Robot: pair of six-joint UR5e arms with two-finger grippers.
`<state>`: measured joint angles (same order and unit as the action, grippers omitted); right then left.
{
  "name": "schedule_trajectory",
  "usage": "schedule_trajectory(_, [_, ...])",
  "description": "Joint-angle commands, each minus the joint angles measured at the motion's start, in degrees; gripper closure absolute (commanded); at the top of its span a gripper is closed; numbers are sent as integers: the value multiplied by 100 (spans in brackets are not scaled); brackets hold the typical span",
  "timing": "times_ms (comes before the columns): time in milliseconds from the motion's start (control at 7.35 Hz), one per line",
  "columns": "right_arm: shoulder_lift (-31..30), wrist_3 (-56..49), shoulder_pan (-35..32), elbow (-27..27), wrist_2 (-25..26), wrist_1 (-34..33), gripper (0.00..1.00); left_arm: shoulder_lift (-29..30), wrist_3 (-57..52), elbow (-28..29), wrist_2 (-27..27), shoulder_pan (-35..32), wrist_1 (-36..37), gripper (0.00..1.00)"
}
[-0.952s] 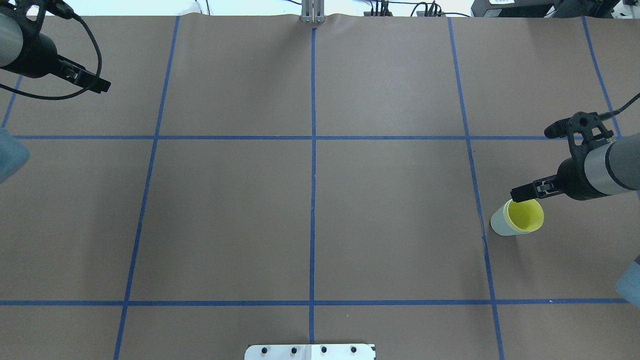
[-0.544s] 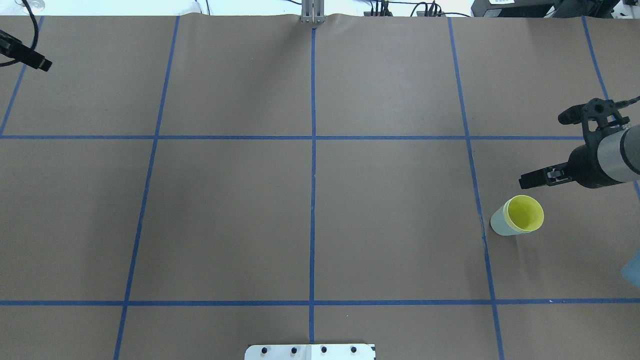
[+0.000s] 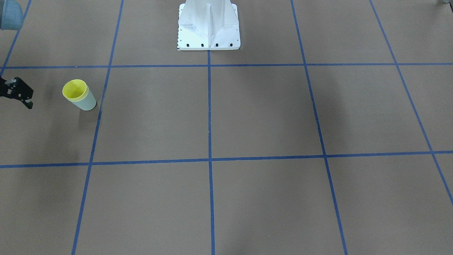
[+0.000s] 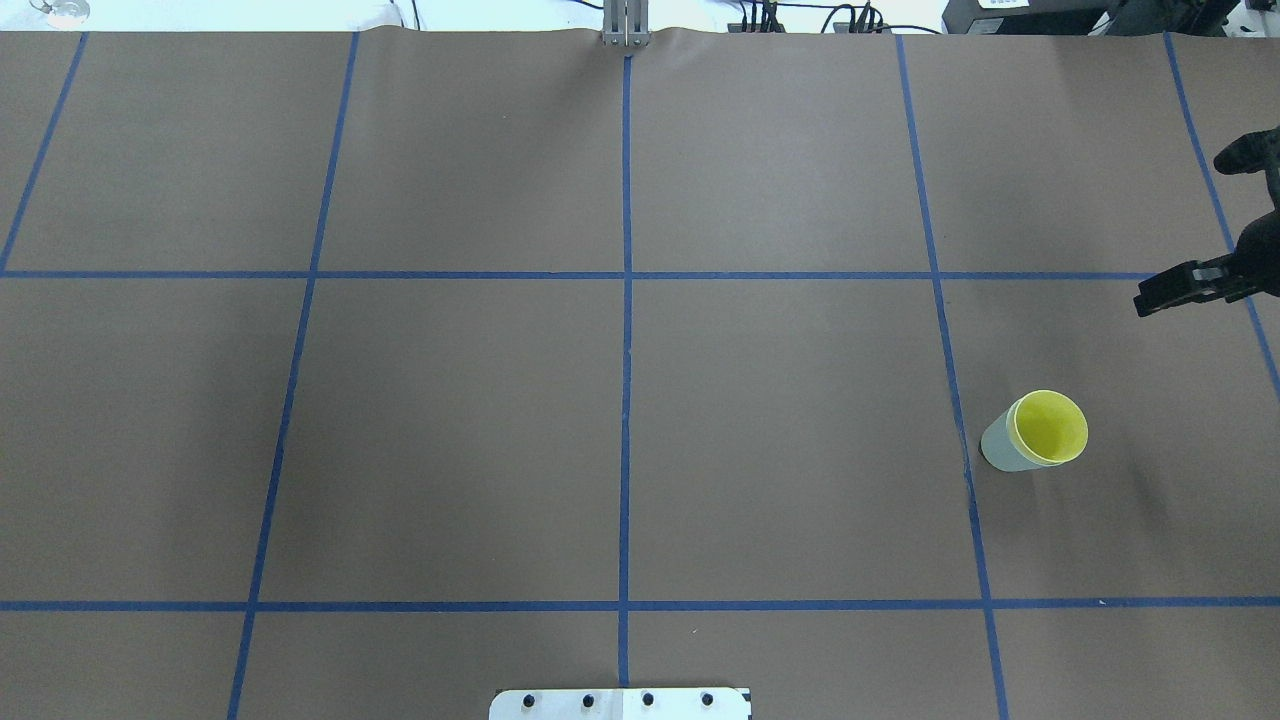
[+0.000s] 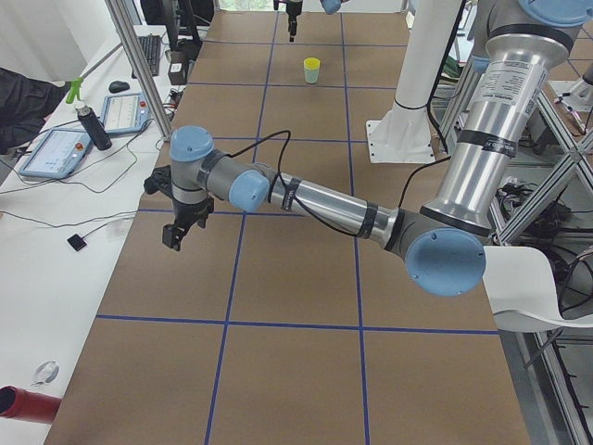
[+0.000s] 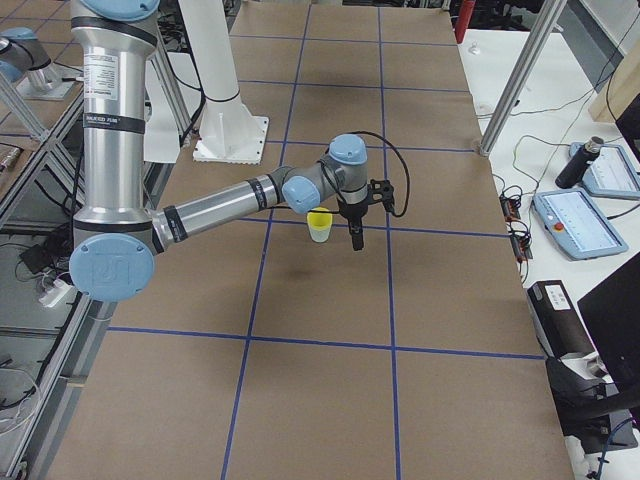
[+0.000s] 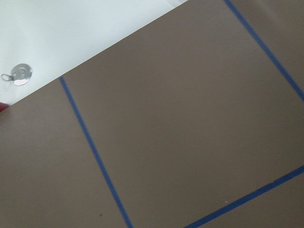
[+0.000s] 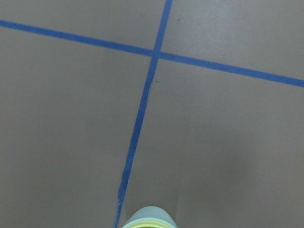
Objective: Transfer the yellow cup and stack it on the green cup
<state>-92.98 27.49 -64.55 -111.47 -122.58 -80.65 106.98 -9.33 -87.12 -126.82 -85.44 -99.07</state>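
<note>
**Stack done, both arms backing off**

The yellow cup (image 4: 1050, 430) sits nested inside the green cup (image 4: 998, 451). Only its rim and inside show above the pale green wall. The pair stands upright on the table (image 4: 600, 400), on the robot's right side, just beside a blue tape line (image 4: 962, 430), and nothing touches it.

Change: a second ago the right gripper (image 4: 1146, 300) was right at the stack's rim. Half a second ago it was a little off. Now it is well apart, out by the overhead view's right edge near the cross line of tape. The cups have not shifted between these pictures. The left gripper (image 5: 174, 236) was in the overhead view's far left corner a second ago and has now left that view altogether.

My read is that the stacking is finished and this is the retreat, with nothing left to do but clear the arms.

Pose: in the right side view the right arm reaches out low over the table, with the wrist bent so the fingers point down. It carries nothing. I cannot tell whether its fingers are spread or pressed together, as they are seen edge-on. The left arm stretches high towards the table's left edge with its gripper pointing down. It shows only in the left side view, open and empty.
</note>
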Motion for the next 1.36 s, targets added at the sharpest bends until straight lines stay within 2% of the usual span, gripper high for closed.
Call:
schedule_trajectory(0, [-236, -1111, -566, 90, -143, -408, 0, -11, -927, 886, -392, -647, 2, 0])
schedule_trajectory(272, [-684, -1866, -1101, 195, -204, -382, 0, -246, -1194, 1118, -598, -904, -7, 0])
schedule_trajectory(408, [-834, -2009, -1469, 196, -492, -382, 0, -570, -1064, 1049, -581, -904, -77, 0])
schedule_trajectory(544, [-723, -1950, -1690, 239, -991, -460, 0, -921, -802, 848, -580, -896, -112, 0])
schedule_trajectory(680, [-826, -1958, -1945, 266, -1048, -409, 0, -960, -773, 846, -572, -896, -382, 0])
schedule_trajectory(952, [-845, -1994, -1956, 476, -970, -329, 0, -1381, -746, 1038, -537, -887, -700, 0])
schedule_trajectory(1224, [-469, -1993, -1956, 904, -978, -338, 0, -1460, -500, 629, -554, -922, -605, 0])
